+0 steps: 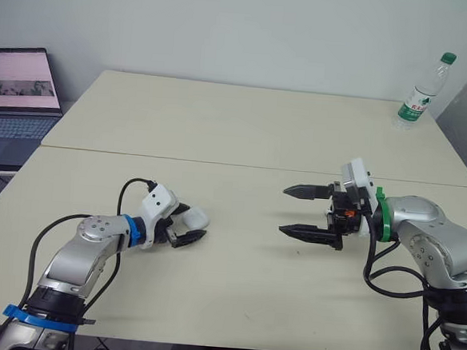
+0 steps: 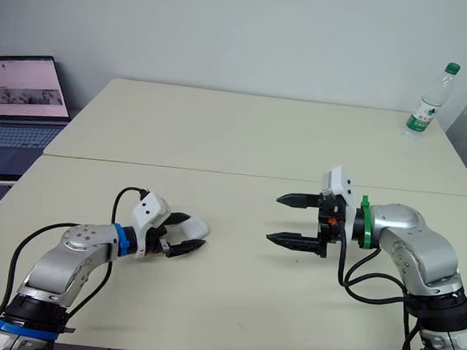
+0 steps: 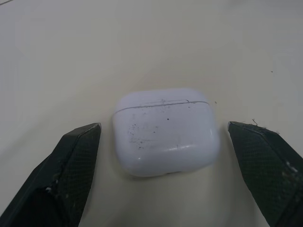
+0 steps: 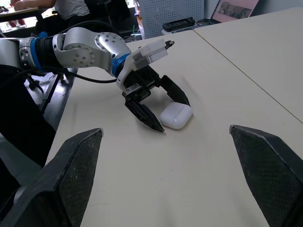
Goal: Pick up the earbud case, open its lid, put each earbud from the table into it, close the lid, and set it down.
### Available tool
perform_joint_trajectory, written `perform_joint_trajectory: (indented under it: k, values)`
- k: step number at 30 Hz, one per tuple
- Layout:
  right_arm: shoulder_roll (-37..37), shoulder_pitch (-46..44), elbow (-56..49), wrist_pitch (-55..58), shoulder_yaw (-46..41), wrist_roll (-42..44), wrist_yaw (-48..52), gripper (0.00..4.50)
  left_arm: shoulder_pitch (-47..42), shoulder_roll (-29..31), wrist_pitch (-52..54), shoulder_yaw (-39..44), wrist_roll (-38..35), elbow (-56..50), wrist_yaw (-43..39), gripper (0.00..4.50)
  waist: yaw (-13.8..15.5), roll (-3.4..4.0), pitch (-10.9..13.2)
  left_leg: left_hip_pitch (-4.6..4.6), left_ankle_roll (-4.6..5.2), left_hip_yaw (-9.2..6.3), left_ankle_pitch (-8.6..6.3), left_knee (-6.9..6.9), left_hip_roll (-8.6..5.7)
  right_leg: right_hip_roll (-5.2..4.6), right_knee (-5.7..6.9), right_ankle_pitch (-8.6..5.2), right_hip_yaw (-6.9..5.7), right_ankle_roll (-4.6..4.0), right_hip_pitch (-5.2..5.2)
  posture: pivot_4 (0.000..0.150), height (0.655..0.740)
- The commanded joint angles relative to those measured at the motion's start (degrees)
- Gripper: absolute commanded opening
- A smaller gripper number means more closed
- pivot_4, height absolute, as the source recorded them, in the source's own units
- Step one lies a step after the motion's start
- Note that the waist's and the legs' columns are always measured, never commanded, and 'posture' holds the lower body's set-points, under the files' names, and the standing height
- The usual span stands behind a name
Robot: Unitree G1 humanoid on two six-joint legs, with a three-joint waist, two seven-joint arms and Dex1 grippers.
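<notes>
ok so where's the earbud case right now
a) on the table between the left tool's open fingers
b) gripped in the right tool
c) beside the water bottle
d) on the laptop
a: the earbud case lies on the table, lid shut, between the open fingers of the left tool, with a gap showing on each side.

The earbud case point(image 1: 198, 216) is partly covered in the head views by the jaws of the left gripper point(image 1: 195, 223), standing either side of it. Its underside lies hidden against the tabletop point(image 1: 244, 136). The laptop point(image 1: 14, 100) at the far left is cut off by the picture's edge, its screen too small to read, like the label on the bottle point(image 1: 421, 94) at the far right. A person point(image 4: 71, 7) beyond the tabletop is cut off in the right wrist view.
</notes>
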Motion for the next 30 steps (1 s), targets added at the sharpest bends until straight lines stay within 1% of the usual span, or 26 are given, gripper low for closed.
perform_joint_trajectory:
  k: [1,5,10,12,13,16,18,20,22,26,30]
  values:
    - [-0.25,-0.89,-0.71,-0.90,-1.11,-0.11,0.20,4.50,0.04,-0.57,-0.77,0.27,0.43,1.48,-0.65,3.92,0.00,0.00,0.00,0.00,0.00,0.00,0.00,0.00,0.00,0.00,0.00,0.00,0.00,0.00,0.00,0.150,0.7400]
    - [-0.36,-0.61,-0.82,-0.60,-1.44,0.17,0.00,4.50,0.17,-1.35,-1.02,0.08,0.69,1.98,-0.44,2.78,0.01,0.00,0.00,0.00,0.00,0.00,0.00,0.00,-0.01,0.00,0.00,0.00,0.01,0.00,0.00,0.150,0.7400]
    - [-0.49,-1.16,1.06,-1.57,-1.12,-1.28,0.03,4.50,-0.87,-2.02,-3.59,1.14,1.15,1.19,0.23,2.77,0.02,0.00,0.00,0.00,0.00,0.00,0.00,0.02,-0.01,-0.01,0.01,0.00,0.00,0.00,0.01,0.150,0.7400]
    - [-0.69,-1.33,2.15,-2.55,0.00,-3.44,-0.31,4.50,-2.78,-2.34,-8.54,1.89,2.88,-0.32,1.56,2.77,0.04,-0.02,0.01,-0.01,0.00,0.00,0.00,0.03,-0.01,-0.01,0.01,0.00,0.00,0.00,0.01,0.150,0.7400]
    - [-0.50,-1.42,2.37,-2.18,0.27,-3.89,-0.73,4.50,-3.76,-2.37,-11.93,2.01,3.98,-0.94,1.73,2.77,0.06,-0.05,0.03,-0.02,0.00,0.00,0.00,0.03,-0.01,-0.01,0.00,0.00,0.00,0.00,0.00,0.150,0.7400]
    - [2.16,-3.01,3.05,2.85,0.61,-3.13,-4.95,4.50,-8.35,-2.55,-27.17,1.84,9.62,-0.96,3.54,2.77,0.21,-0.09,0.05,-0.08,0.00,-0.05,0.00,0.06,-0.01,-0.01,0.01,0.01,-0.05,-0.01,-0.02,0.150,0.7400]
    - [4.45,-4.67,3.66,7.36,0.64,-1.83,-7.91,4.50,-10.28,-2.24,-36.97,0.71,14.05,1.17,4.92,2.77,0.31,-0.08,0.04,-0.08,0.00,-0.04,0.00,0.06,-0.01,-0.01,0.02,0.01,-0.04,-0.01,-0.02,0.150,0.7400]
    - [7.82,-7.59,4.83,12.58,0.18,0.60,-10.57,4.50,-11.78,-1.97,-50.04,-0.37,19.82,4.61,7.76,2.77,0.11,-0.07,0.04,-0.06,0.00,0.02,0.00,0.04,-0.01,-0.01,0.02,0.02,0.03,-0.02,-0.03,0.150,0.7400]
    - [10.79,-10.43,5.97,16.08,0.00,2.22,-12.46,4.50,-13.10,-2.04,-60.47,-0.81,23.80,7.79,10.41,2.77,-0.16,-0.06,0.04,-0.01,0.00,0.09,0.00,0.00,0.01,-0.02,0.03,0.02,0.08,-0.03,-0.03,0.150,0.7400]
    - [15.68,-14.83,6.67,20.86,-1.06,5.06,-15.83,4.50,-16.09,-2.48,-72.70,-1.77,26.39,12.46,13.28,2.77,-0.03,-0.06,0.04,-0.18,0.00,0.06,0.00,0.03,0.02,-0.03,0.16,0.02,0.03,-0.03,-0.23,0.150,0.7400]
    - [17.63,-15.98,6.21,23.36,-0.15,6.22,-16.82,4.50,-18.10,-2.62,-79.42,-2.32,27.36,15.32,15.51,2.77,0.36,-0.07,0.03,-0.26,0.00,0.07,0.00,0.08,-0.02,-0.08,0.23,0.03,0.02,-0.02,-0.31,0.150,0.7400]
